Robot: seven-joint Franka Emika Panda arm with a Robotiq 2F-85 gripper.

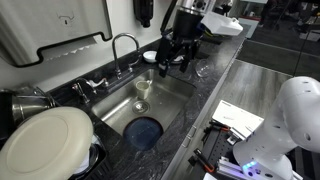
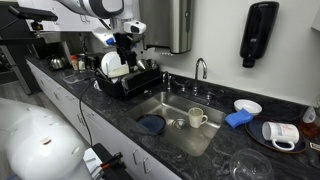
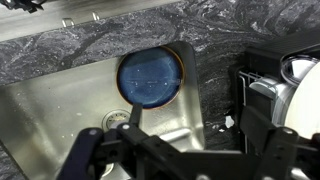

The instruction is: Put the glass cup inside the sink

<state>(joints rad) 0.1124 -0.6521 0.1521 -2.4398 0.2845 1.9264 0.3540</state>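
Gripper (image 3: 178,158) spread and empty above the sink (image 3: 60,100), where a blue bowl (image 3: 150,78) and pale mug (image 2: 197,118) sit, a dish rack (image 3: 248,98) beside the sink on the dark speckled countertop (image 3: 100,40).

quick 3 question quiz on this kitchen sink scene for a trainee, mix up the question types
1. True or false: the sink has nothing in it.
2. What stands in the dish rack? A) a white plate B) a green bottle C) a bunch of bananas
3. Name the colour of the round dish lying in the sink.

Key: 1 false, a mug and the round dish are in it; 2 A; 3 blue.
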